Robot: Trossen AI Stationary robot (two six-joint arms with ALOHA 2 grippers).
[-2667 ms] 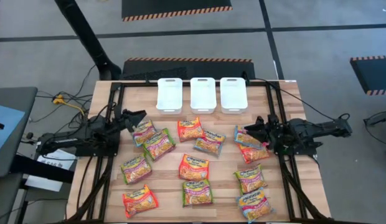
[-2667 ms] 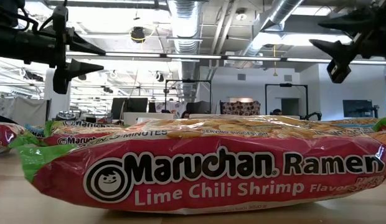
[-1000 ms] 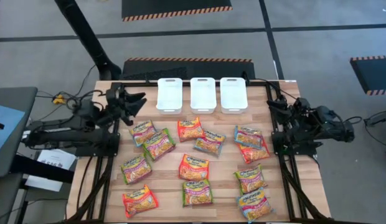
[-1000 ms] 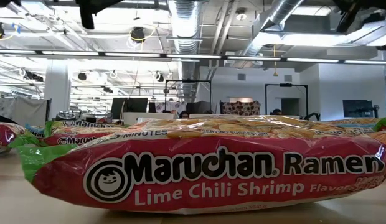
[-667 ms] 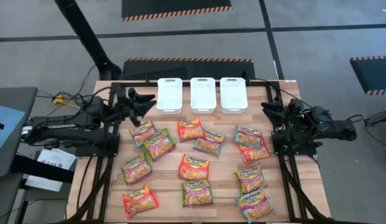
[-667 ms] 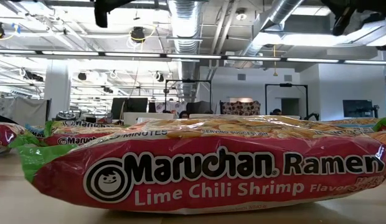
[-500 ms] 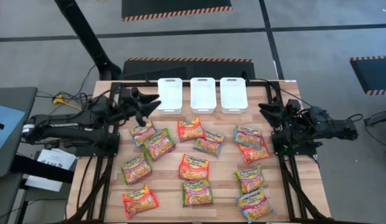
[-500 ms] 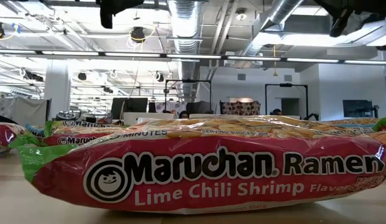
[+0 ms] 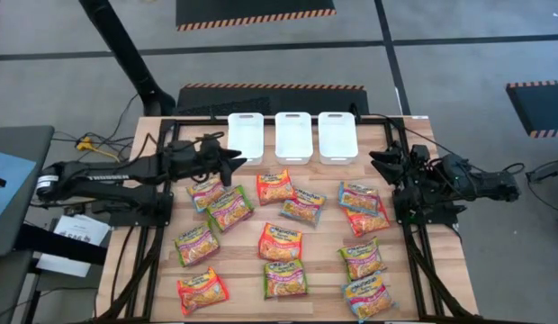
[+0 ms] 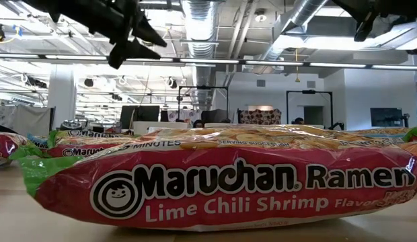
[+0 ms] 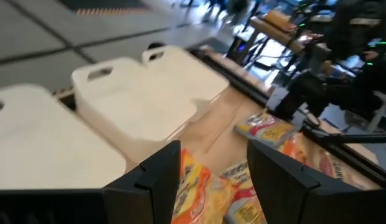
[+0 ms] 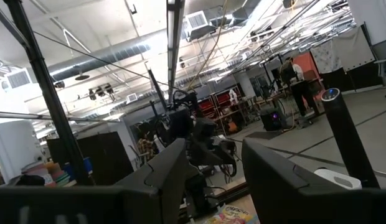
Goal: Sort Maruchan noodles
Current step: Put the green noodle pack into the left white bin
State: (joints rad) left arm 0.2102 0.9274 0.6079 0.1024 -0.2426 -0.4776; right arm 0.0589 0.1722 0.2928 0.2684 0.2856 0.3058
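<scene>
About a dozen Maruchan packets lie flat on the wooden table, among them an orange-edged one [image 9: 275,186], a blue-edged one [image 9: 207,191] and a green-edged one [image 9: 229,208]. A lime chili shrimp packet [image 10: 222,178] fills the low view. My left gripper [image 9: 234,166] hovers open above the table, just left of the orange-edged packet [image 11: 194,186] and near the left bin; it also shows in the low view [image 10: 131,37]. My right gripper [image 9: 376,164] hovers open and empty at the right side, above the blue-edged packet [image 9: 358,195].
Three white bins [image 9: 245,137] [image 9: 292,136] [image 9: 337,136] stand in a row at the table's far edge; all three show in the left wrist view [image 11: 137,99]. Black frame rails [image 9: 167,180] run along both table sides. A person [image 12: 297,84] stands far off in the room.
My left gripper has gone toward the table's right edge and a little nearer, rising slightly from above the left rail to over the packets beside the left bin. My right gripper has risen. Both stay open. The packets have not moved.
</scene>
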